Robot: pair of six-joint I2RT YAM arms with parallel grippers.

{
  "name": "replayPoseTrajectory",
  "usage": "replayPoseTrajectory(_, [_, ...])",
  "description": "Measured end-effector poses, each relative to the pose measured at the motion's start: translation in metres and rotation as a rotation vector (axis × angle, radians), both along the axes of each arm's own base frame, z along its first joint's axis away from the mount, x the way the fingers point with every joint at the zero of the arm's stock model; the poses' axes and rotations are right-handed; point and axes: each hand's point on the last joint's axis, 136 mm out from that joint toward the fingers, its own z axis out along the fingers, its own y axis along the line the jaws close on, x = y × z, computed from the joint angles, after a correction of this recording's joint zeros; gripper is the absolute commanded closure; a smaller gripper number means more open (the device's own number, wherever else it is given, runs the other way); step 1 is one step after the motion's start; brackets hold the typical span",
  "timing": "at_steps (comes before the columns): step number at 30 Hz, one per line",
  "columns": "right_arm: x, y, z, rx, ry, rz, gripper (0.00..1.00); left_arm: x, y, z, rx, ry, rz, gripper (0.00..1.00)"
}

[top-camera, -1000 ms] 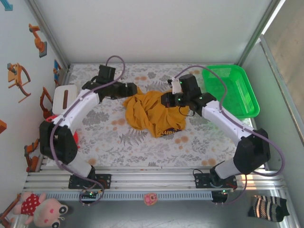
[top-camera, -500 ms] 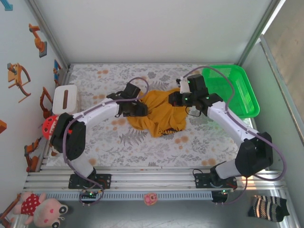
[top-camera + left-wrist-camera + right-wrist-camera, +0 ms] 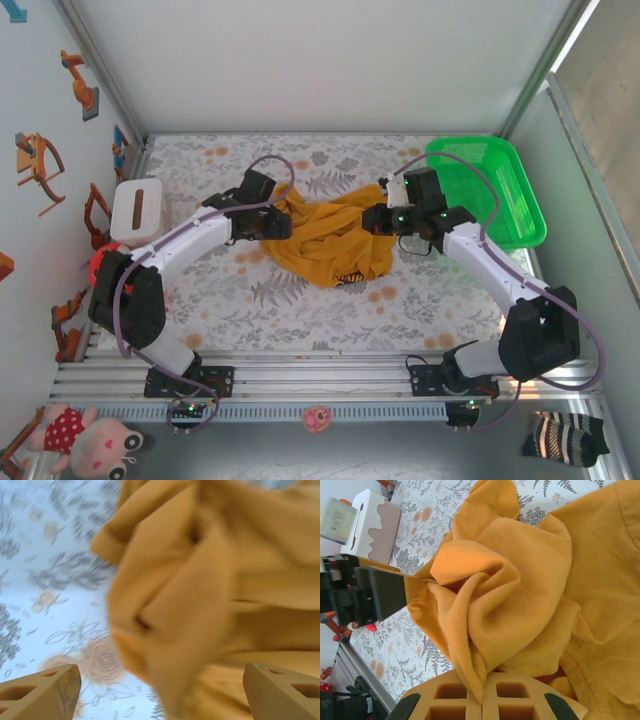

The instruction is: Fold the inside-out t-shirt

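The inside-out t-shirt (image 3: pixel 325 240) is lying bunched at the centre of the worktop (image 3: pixel 300 310). The right end effector (image 3: pixel 482 696) is pinching a gathered ridge of fabric at the shirt's 2 o'clock edge, probably anchoring it for stretching. The left end effector (image 3: pixel 160 690) is hovering at 10 o'clock with its fingers spread wide either side of a fold, seemingly lining up the opposite grab.

1. Shirt (image 3: pixel 325 235): mustard yellow all over, with dark lettering at its near hem.
2. Table (image 3: pixel 300 300): pale cloth printed with grey fern fronds and orange flowers.
3. Basket (image 3: pixel 505 195): bright green.
4. Box (image 3: pixel 370 522): white, with a brown wavy-edged band.
5. Arms (image 3: pixel 190 235): white links, black joints, purple cables.
6. Sock (image 3: pixel 565 435): black-and-white stripes.
7. Plush toy (image 3: pixel 85 440): pink, with a red patch dotted white.
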Motion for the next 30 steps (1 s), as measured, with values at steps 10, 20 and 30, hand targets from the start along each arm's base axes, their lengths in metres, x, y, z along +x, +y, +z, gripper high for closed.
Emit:
replayPoseTrajectory(10, [-0.001, 0.002, 0.000, 0.008, 0.005, 0.010, 1.00, -0.015, -0.063, 0.008, 0.042, -0.120, -0.257, 0.15])
replayPoseTrajectory(20, [-0.002, 0.002, 0.000, 0.010, 0.007, 0.010, 1.00, 0.012, -0.082, -0.028, 0.144, -0.106, -0.304, 0.15])
replayPoseTrajectory(30, [-0.001, 0.002, 0.000, 0.010, 0.010, 0.008, 1.00, 0.037, -0.105, -0.029, 0.081, -0.092, -0.340, 1.00])
